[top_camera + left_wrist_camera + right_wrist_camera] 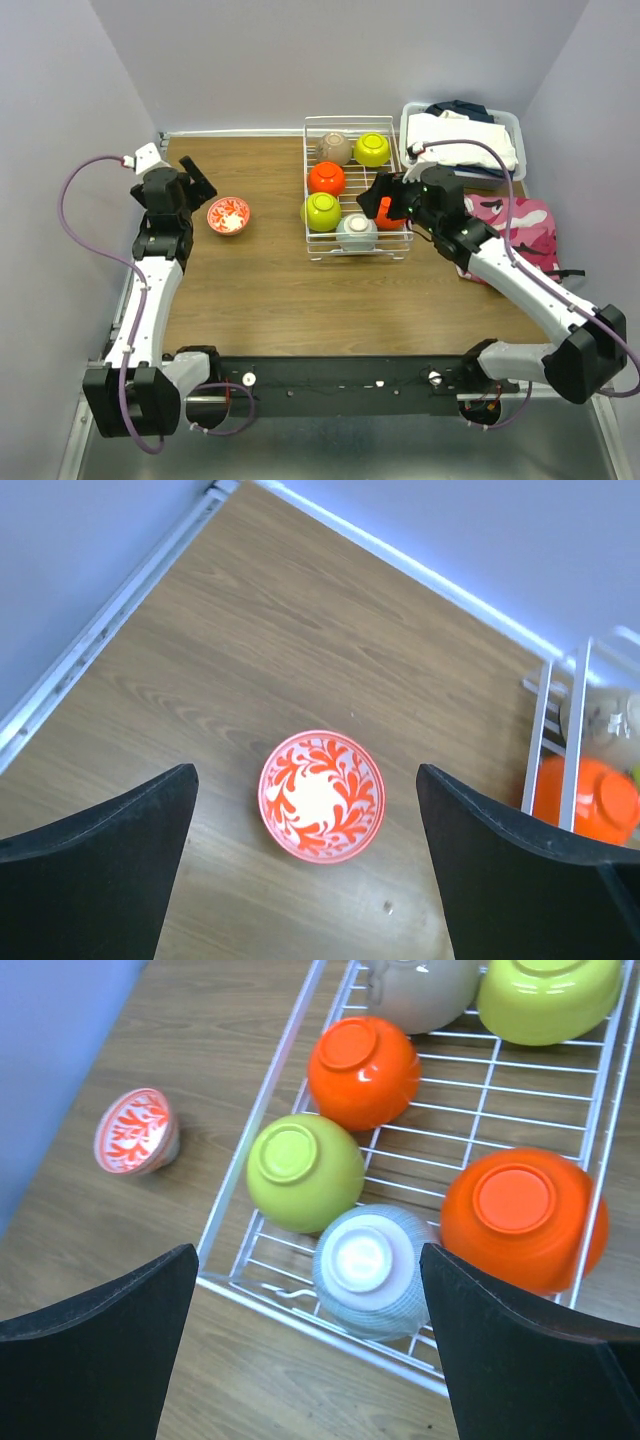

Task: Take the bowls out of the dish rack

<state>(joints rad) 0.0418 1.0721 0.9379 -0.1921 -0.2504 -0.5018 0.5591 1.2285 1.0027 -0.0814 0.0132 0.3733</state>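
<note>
The white wire dish rack (358, 257) stands at the table's back middle. Bottom-up in it lie a taupe bowl (334, 148), two lime-green bowls (372, 149) (322, 211), an orange bowl (327, 178) and a pale blue bowl (356, 232). A second orange bowl (522, 1218) is partly hidden under my right gripper (378, 200), which hovers open over the rack's front right; the pale blue bowl (372, 1270) lies below its jaws. A white-and-red patterned bowl (322, 795) stands upright on the wood left of the rack. My left gripper (305, 772) hangs open above it, touching nothing.
A white bin of folded clothes (462, 135) stands behind the rack's right side, with a pink camouflage cloth (510, 225) in front of it. Walls close the table on the left, back and right. The rack's corner (577, 740) shows at the left wrist view's right edge.
</note>
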